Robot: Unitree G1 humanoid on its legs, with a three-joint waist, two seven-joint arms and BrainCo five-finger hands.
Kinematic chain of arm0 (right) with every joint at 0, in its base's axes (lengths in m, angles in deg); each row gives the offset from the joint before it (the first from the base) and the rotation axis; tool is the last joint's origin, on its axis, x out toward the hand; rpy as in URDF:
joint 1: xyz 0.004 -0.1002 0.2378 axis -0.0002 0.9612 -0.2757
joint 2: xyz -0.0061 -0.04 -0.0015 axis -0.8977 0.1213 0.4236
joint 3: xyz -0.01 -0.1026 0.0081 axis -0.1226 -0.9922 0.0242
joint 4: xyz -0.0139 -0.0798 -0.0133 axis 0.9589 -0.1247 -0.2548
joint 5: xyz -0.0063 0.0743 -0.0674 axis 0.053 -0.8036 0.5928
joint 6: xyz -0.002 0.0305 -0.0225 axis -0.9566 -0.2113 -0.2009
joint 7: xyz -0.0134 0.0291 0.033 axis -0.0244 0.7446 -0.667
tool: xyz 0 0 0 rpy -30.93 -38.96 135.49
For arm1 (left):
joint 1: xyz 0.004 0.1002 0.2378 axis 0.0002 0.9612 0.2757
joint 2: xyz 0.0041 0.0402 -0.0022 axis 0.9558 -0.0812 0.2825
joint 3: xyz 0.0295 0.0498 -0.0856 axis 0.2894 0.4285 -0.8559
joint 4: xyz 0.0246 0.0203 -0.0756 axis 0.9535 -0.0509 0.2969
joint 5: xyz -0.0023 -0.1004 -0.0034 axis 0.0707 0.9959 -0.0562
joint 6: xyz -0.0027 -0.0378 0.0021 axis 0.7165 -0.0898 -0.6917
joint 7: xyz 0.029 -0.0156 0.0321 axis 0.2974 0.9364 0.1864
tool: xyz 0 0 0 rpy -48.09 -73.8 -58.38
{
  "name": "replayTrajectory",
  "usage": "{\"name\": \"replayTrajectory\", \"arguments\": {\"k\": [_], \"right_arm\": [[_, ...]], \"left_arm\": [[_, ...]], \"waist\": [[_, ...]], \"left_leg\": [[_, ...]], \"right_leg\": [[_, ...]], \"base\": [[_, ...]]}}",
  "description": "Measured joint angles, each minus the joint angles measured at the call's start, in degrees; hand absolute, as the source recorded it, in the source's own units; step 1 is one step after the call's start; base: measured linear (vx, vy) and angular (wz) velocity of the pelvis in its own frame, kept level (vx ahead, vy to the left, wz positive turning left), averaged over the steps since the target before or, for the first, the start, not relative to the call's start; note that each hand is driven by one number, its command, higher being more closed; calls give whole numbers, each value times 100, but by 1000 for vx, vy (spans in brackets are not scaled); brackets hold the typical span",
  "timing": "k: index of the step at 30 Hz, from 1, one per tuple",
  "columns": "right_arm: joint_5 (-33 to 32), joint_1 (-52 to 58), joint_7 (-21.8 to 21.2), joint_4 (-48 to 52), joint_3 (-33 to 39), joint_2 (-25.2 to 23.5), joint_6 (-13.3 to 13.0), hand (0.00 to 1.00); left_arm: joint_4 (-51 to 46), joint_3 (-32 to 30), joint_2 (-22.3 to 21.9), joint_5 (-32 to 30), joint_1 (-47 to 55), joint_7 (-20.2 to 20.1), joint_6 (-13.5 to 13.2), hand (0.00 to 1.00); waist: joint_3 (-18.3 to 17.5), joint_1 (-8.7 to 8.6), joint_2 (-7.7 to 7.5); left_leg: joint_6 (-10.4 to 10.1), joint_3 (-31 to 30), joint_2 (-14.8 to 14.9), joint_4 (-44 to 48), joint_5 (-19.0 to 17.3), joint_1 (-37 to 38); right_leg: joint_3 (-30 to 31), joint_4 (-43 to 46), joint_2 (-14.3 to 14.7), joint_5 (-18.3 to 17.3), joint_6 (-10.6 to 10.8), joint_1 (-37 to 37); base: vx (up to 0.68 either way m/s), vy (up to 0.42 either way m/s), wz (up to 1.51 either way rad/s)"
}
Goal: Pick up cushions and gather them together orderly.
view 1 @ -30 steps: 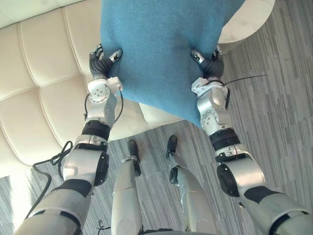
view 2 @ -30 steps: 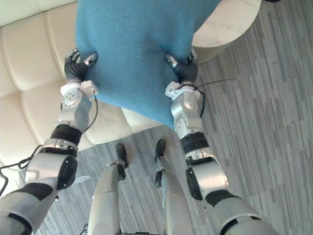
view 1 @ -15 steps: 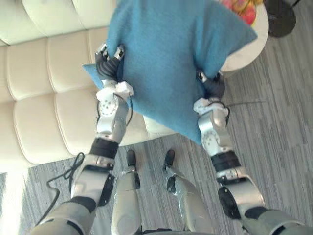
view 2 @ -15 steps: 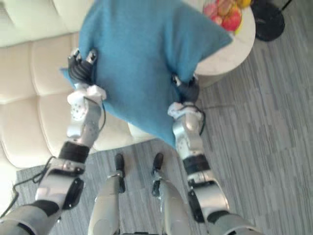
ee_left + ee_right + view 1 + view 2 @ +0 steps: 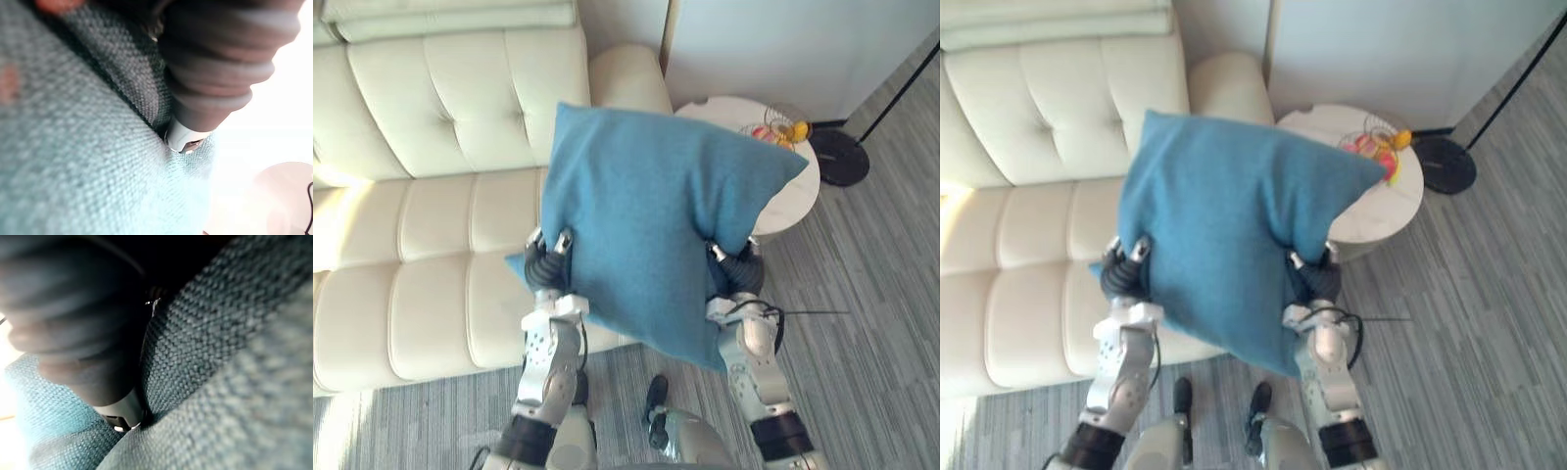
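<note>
while wrist views show weave, eye views show left hand (image 5: 546, 266), right hand (image 5: 736, 272) pinching cushion (image 5: 656, 225) sides above sofa (image 5: 431, 235) edge; worktop (image 5: 785, 210) near right corner, floor (image 5: 871, 313) beyond.

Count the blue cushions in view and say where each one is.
1. The blue cushion is held up in the air, gripped at its sides by the left hand and the right hand, in front of the cream sofa. Others may be hidden behind it.

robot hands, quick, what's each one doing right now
Left robot hand: closed on the square blue fabric cushion.
Right robot hand: closed on the same cushion's opposite edge.
</note>
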Motion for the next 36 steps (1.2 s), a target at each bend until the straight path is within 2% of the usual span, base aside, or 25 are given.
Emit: {"name": "replayTrajectory", "arguments": {"k": [7, 11, 12, 13, 15, 16, 18, 19, 20, 21, 22, 23, 24, 25, 26, 27, 28, 29, 30, 31, 32, 33, 34, 35, 36], "right_arm": [[463, 310, -10, 463, -301, 275, -4, 100], [519, 227, 48, 481, -340, 417, -111, 100], [594, 140, 77, 437, -380, 466, -109, 100], [618, 125, 83, 430, -383, 467, -102, 100], [685, -30, 113, 327, -419, 465, -84, 100], [687, -56, 113, 288, -422, 466, -84, 100], [685, -108, 113, 244, -419, 539, -77, 100], [684, -111, 113, 244, -415, 563, -80, 100], [675, -117, 113, 244, -392, 671, -120, 100], [663, -117, 113, 240, -333, 761, -158, 100], [646, -114, 113, 181, -304, 699, -150, 100], [642, -111, 109, 122, -302, 607, -115, 100], [639, -108, 106, 97, -302, 568, -95, 100], [639, -125, 72, 9, -285, 479, -49, 100], [636, -124, 48, 2, -276, 460, -43, 100], [630, -82, -5, -6, -262, 420, -2, 100], [623, -84, -66, -65, -265, 395, 14, 100], [619, -81, -87, -96, -265, 372, 14, 100], [592, -91, -128, -203, -263, 306, 9, 100], [553, -81, -153, -246, -262, 267, 10, 100], [552, -81, -161, -246, -263, 260, 10, 100], [555, -95, -201, -243, -267, 254, 5, 100], [556, -107, -208, -243, -269, 259, -3, 100], [558, -141, -216, -243, -285, 280, -6, 100], [557, -189, -217, -244, -303, 320, -7, 100]], "left_arm": [[-257, 212, 102, 1, 747, -30, -3, 100], [-260, 329, 200, 1, 752, -29, -33, 100], [-257, 329, 197, 1, 755, -28, -13, 100], [-256, 329, 196, 1, 757, -27, -4, 100], [-235, 329, 200, 3, 836, -27, -10, 100], [-226, 329, 201, 3, 854, -27, -6, 100], [-219, 365, 169, 25, 898, -31, 4, 100], [-219, 374, 163, 44, 897, -36, 1, 100], [-219, 446, 147, 113, 881, -48, -15, 100], [-208, 528, 111, 117, 845, -67, -22, 100], [-165, 543, 161, 118, 782, -78, -18, 100], [-131, 543, 241, 141, 790, -78, -23, 100], [-107, 544, 281, 176, 791, -78, -14, 100], [59, 545, 347, 234, 775, -79, 16, 100], [101, 545, 355, 234, 773, -80, 19, 100], [257, 558, 361, 234, 778, -106, 59, 100], [310, 559, 411, 233, 795, -130, 110, 100], [309, 559, 455, 232, 805, -139, 116, 100], [306, 558, 565, 231, 809, -156, 114, 100], [306, 558, 600, 231, 826, -166, 113, 100], [307, 558, 602, 231, 829, -169, 113, 100], [306, 558, 613, 231, 855, -186, 113, 100], [306, 558, 616, 231, 858, -192, 111, 100], [303, 558, 632, 231, 859, -206, 112, 100], [291, 554, 648, 231, 859, -233, 112, 100]], "waist": [[-347, -7, 148], [-389, -19, 269], [-380, 11, 350], [-390, 59, 375], [-387, 131, 399], [-391, 124, 395], [-490, 40, 429], [-523, 3, 474], [-621, -174, 603], [-684, -301, 700], [-688, -301, 554], [-736, -303, 389], [-769, -302, 318], [-816, -246, 186], [-790, -233, 164], [-736, -198, 172], [-674, -187, 227], [-653, -209, 261], [-608, -233, 234], [-563, -235, 219], [-555, -235, 201], [-557, -232, 132], [-554, -233, 127], [-551, -247, 113], [-541, -260, 82]], "left_leg": [[15, -430, -99, -83, 5, 372], [-17, -1076, -256, 571, -17, -150], [-109, -918, -179, 734, -148, -384], [-1, -732, -105, 783, -304, -452], [573, 886, 562, 1908, -753, -751], [621, 1072, 656, 2058, -786, -736], [564, 2093, 1311, 2553, -987, -499], [543, 2241, 1412, 2566, -1016, -458], [530, 2720, 1683, 2526, -1034, -327], [-33, 2833, 1704, 2299, -971, -305], [-144, 2746, 1413, 2248, -964, -358], [-43, 2682, 1224, 2276, -985, -469], [3, 2612, 1152, 2291, -1011, -543], [232, 2383, 1007, 2502, -1149, -775], [272, 2339, 963, 2537, -1175, -789], [391, 2175, 755, 2516, -1250, -744], [431, 2068, 659, 2322, -1273, -599], [441, 1999, 632, 2233, -1265, -585], [472, 1862, 527, 2003, -1238, -462], [496, 1786, 426, 1799, -1209, -315], [508, 1783, 384, 1739, -1196, -259], [482, 1797, 204, 1501, -1133, -100], [439, 1817, 171, 1454, -1106, -61], [429, 1855, 108, 1414, -1113, -4], [352, 1893, 62, 1455, -1212, 36]], "right_leg": [[-341, -207, -53, -36, 61, 676], [-1209, -77, -197, -153, 102, 869], [-1456, -32, -245, -146, 83, 850], [-1551, -32, -258, -143, 78, 850], [-1810, 13, -523, -114, 72, 852], [-1825, 31, -585, -102, 91, 863], [-1987, -66, -932, 145, 353, 906], [-2028, -108, -971, 198, 394, 913], [-2235, -205, -1096, 397, 590, 930], [-2375, -292, -1175, 590, 810, 944], [-2401, -423, -1377, 781, 778, 952], [-2422, -518, -1459, 892, 733, 949], [-2433, -522, -1475, 894, 732, 963], [-2597, -363, -1565, 951, 777, 1033], [-2623, -230, -1648, 961, 771, 1033], [-2542, 572, -2011, 967, 597, 881], [-1916, 1424, -2200, 637, -3, 511], [-1524, 1696, -2134, 356, -31, 351], [-430, 2234, -1684, -260, 194, -52], [158, 2310, -1220, -553, 366, -270], [251, 2289, -1110, -604, 390, -325], [252, 2083, -818, -671, 356, -521], [195, 1986, -748, -661, 341, -581], [-31, 1663, -592, -544, 192, -721], [-342, 1134, -442, -219, -20, -826]], "base": [[-2, 20, 31], [-82, 15, 107], [-149, 47, 96], [-164, 72, 74], [-105, 121, 53], [-45, 202, 37], [-10, 321, 39], [26, 467, 66], [56, 476, 90], [63, 579, 102], [60, 488, 80], [57, 348, 50], [143, 409, 73], [118, 228, 68], [168, 426, 94], [87, 348, 73], [100, 407, 75], [63, 232, 69], [76, 161, 67], [77, 109, 59], [76, 21, 34], [72, 2, 14], [109, -28, 7], [134, -52, -8], [139, -68, -10]]}}
